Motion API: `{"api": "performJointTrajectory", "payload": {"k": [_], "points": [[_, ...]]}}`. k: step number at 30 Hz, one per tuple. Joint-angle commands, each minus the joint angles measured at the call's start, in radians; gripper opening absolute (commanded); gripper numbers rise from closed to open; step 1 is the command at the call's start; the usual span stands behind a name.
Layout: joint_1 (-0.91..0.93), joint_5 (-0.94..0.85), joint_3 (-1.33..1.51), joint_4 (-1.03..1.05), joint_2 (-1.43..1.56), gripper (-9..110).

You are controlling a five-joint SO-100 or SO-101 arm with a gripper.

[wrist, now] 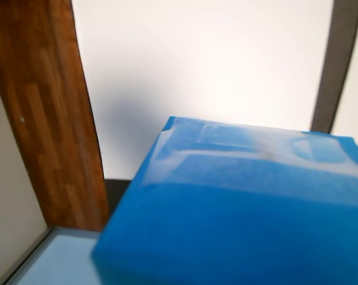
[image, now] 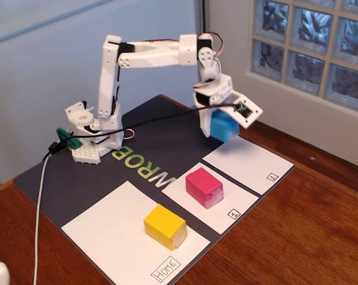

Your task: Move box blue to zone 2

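Fixed view: gripper [image: 219, 122] fingers clamped on box blue [image: 224, 127], upper centre of frame, at far corner of zone 2 [image: 248, 164]; touching sheet or not, cannot tell. Wrist view: box blue [wrist: 244, 219] fills lower right, zone 2 [wrist: 202, 65] white behind.

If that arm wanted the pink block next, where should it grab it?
Probably from straight above, fingers closing on the two long flat sides of the pink block. It lies flat and alone on the sheet marked 1, with open space all around and glossy taped ends that look slippery.
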Motion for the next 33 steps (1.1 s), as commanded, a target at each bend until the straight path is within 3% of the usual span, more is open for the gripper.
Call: {"api": "performJointTrajectory", "payload": {"k": [1,24,33], "points": [[0.008,0.003,-0.071,-0.049,-0.021,-1],[0.060,-0.166,-0.224,-0.120,-0.268,-1],[0.054,-0.058,-0.224,-0.166,-0.288,-1]]}}
